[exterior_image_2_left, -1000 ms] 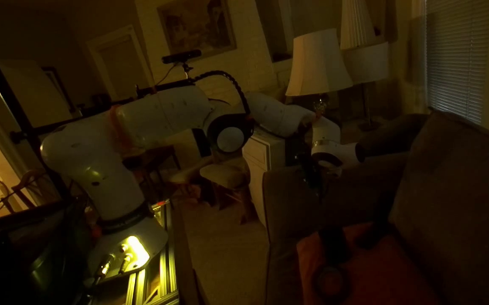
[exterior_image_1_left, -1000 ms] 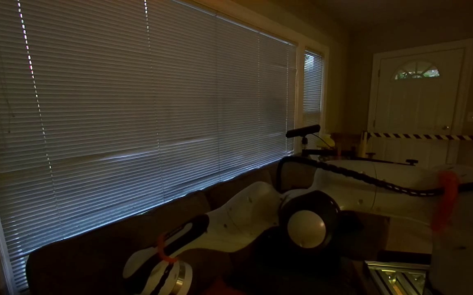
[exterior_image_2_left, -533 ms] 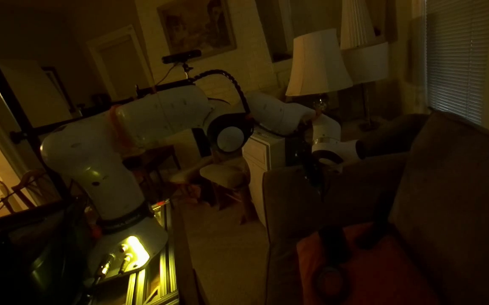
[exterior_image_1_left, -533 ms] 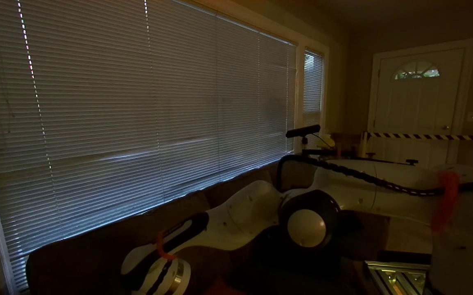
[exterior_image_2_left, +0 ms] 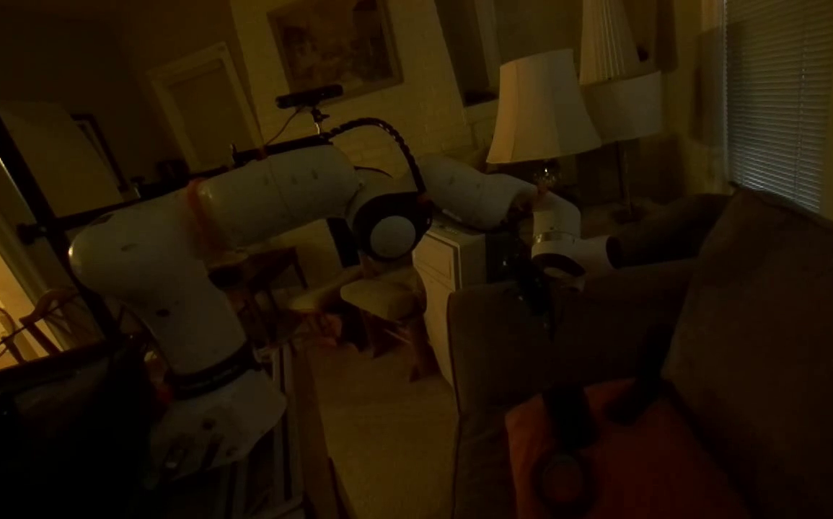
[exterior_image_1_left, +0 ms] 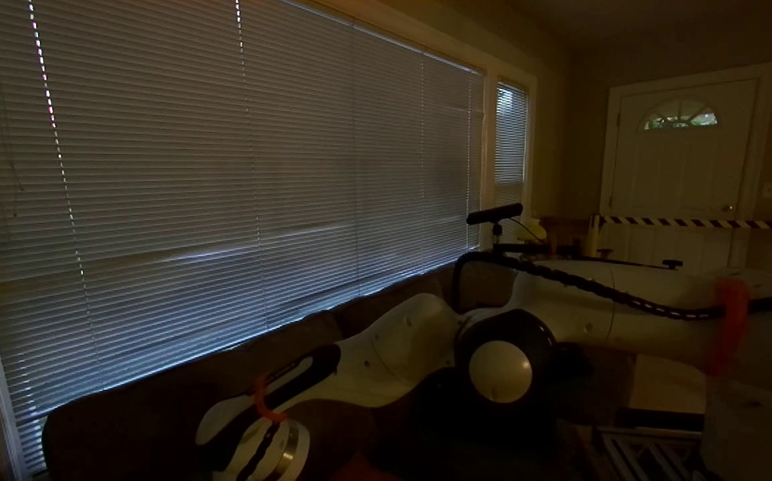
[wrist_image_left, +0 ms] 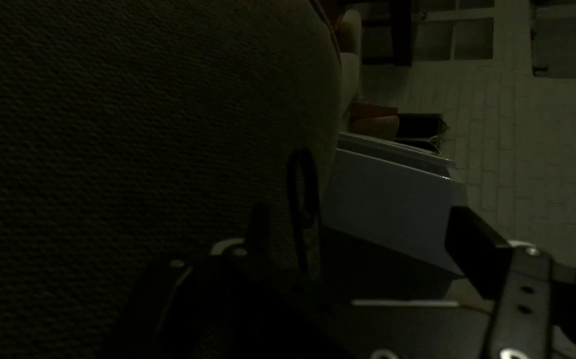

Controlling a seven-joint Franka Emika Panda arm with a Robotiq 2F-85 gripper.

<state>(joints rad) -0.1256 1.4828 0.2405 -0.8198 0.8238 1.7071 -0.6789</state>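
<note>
wrist view: the hand is seen with its two fingers spread well apart, and nothing is seen to be pinched. between them, closer to the finger nearest the sofa, a dark loop is picked out; whether it is touched, or merely lined up by the angle, cannot be told. past it, a pale cabinet is caught. so, judged from here, no grip has been made yet, and any closing on the dark loop is left undone. over to an exterior view: the hand is shown before the sofa's side, above and apart from an orange cushion, on which a dark ring is laid. now for the murk: the fingers are swallowed by shadow there, the loop's full shape is lost, and in an exterior view the robot arm is shown while the hand is cut off by the bottom edge.
</note>
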